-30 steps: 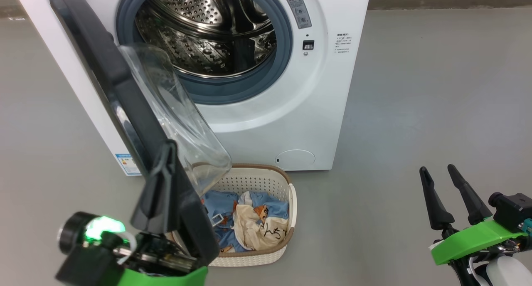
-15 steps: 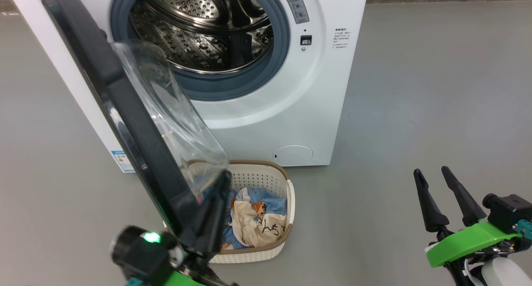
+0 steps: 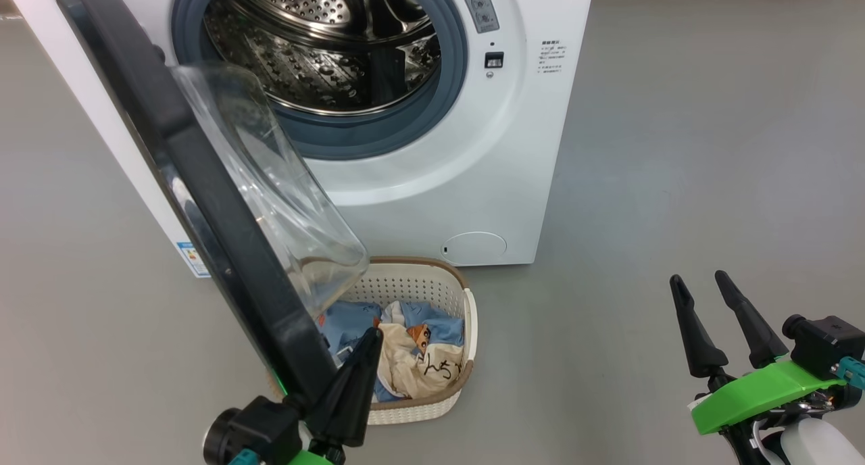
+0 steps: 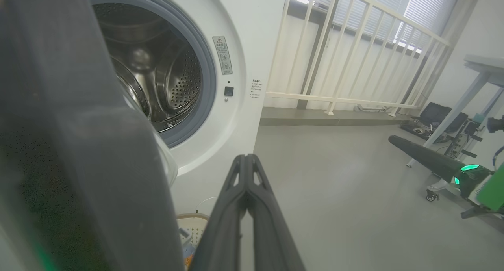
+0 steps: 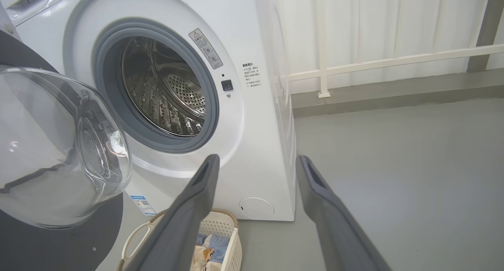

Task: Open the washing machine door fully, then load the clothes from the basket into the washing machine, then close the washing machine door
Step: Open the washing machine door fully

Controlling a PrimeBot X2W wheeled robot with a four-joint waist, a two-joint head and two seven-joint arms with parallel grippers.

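The washing machine point(image 3: 432, 181) stands with its steel drum point(image 3: 324, 46) exposed. The washing machine door point(image 3: 203, 181) is swung out toward me on the left, its glass bowl point(image 3: 270, 194) bulging over the basket point(image 3: 466, 316). The clothes point(image 3: 405, 357), light blue and cream, lie in the basket. My left gripper point(image 3: 373, 333) is shut on nothing, close beside the door rim's lower end; I cannot tell whether it touches. In the left wrist view the left gripper point(image 4: 246, 158) has the door point(image 4: 78, 145) on its left. My right gripper point(image 3: 697, 277) hangs open and empty over bare floor to the right. The right wrist view shows the right gripper point(image 5: 256, 158), basket point(image 5: 220, 223) and bowl point(image 5: 59, 145).
Grey floor point(image 3: 676, 147) stretches to the right of the machine. A white railing point(image 4: 354, 46) runs behind it. A table leg point(image 4: 453, 117) and dark equipment point(image 4: 433, 115) on the floor stand at the far right of the left wrist view.
My left gripper has come off the door's outer face, passed its lower edge to the right and dropped lower. The head camera has shifted slightly. The right gripper has held still.
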